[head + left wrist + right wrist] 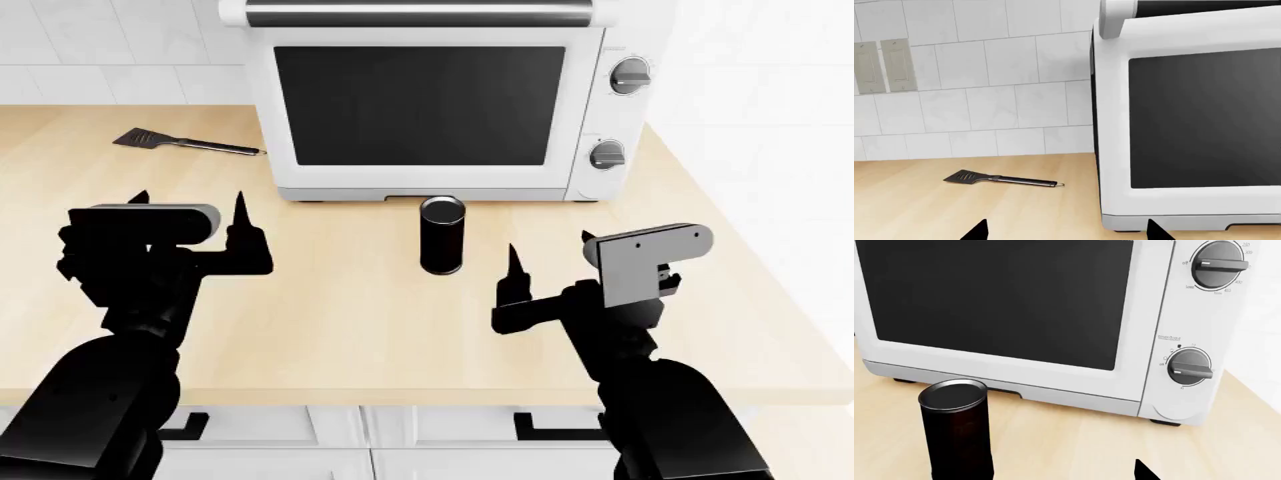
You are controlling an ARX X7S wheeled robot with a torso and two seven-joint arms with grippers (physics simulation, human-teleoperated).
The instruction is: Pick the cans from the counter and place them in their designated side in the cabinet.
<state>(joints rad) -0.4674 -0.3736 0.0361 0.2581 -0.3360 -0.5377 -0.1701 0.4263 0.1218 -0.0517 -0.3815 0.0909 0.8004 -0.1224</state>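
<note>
Dark can stands upright on the counter, long axis vertical, metal top facing up; tall, slim, near-black cylinder with a grey rimmed lid. It sits just in front of the microwave, near the middle of its door. Left gripper and right gripper both have fingers apart, holding nothing. Black spatula lies flat left of the microwave.

place: kitchen | signs: microwave; wood-look counter; tiled wall; spatula
</note>
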